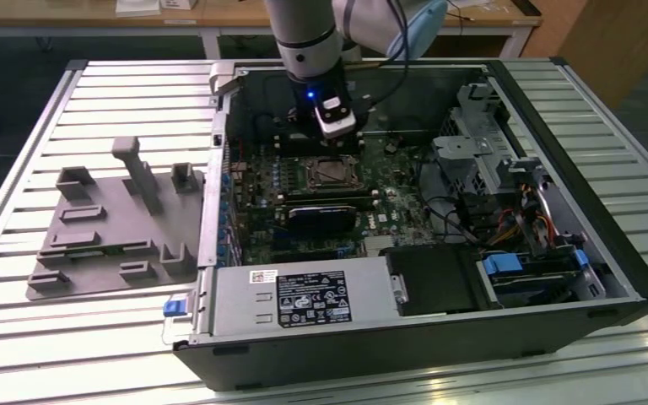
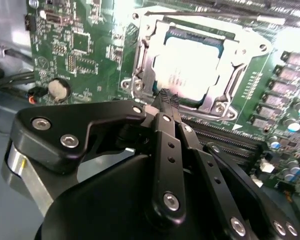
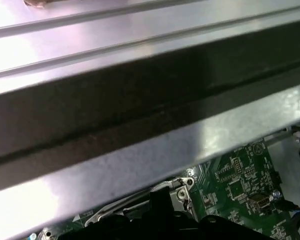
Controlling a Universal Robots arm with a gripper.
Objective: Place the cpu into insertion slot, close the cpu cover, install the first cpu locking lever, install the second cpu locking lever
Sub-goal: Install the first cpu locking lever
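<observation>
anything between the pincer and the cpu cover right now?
Nothing visible. In the second wrist view the pincer sits right at the near edge of the cpu cover, which lies closed over the cpu. No cable or part lies between them; whether it touches the frame cannot be told.

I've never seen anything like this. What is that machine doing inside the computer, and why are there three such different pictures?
The grey jointed tube is a robot arm reaching into an opened computer case lying on a slatted metal table. The exterior view is taken from a camera standing off to the side. The two wrist views come from cameras riding on the arm itself, so they look down past its black gripper.

In the second wrist view the gripper's fingers are pressed together and hold nothing. Just beyond their tips, on the green motherboard, the cpu sits in its socket with the cpu cover lying closed around it. A grey plastic tray lies beside the case.
</observation>
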